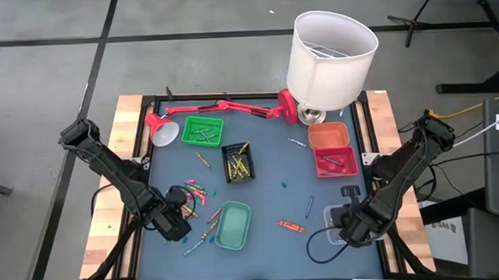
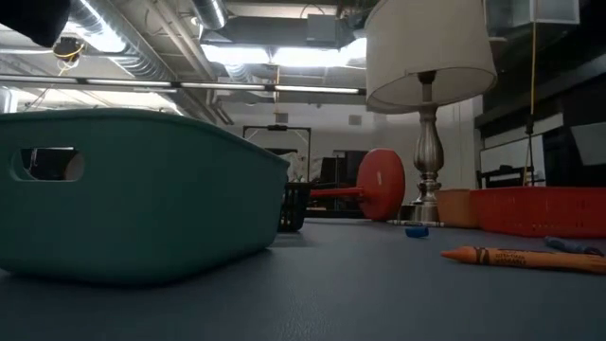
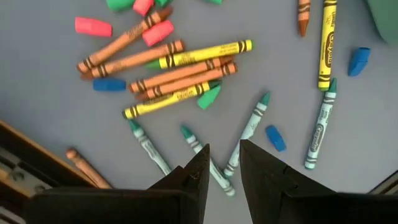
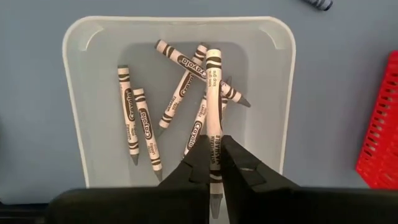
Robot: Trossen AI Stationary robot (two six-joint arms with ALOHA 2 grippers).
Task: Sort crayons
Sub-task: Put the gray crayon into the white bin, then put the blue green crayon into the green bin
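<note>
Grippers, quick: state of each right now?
Left gripper: open, empty, over the loose crayons.
Right gripper: shut on a grey crayon, above the clear tray.

Centre worktop (image 1: 276, 168): open mat, few crayons (image 1: 290, 227)
Back edge: lamp (image 1: 330, 56) and red arm (image 1: 223, 107) block passage

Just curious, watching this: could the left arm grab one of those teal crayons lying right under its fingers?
Probably yes. The left gripper hangs open above the teal crayons, which lie flat on the mat with nothing covering them.
</note>
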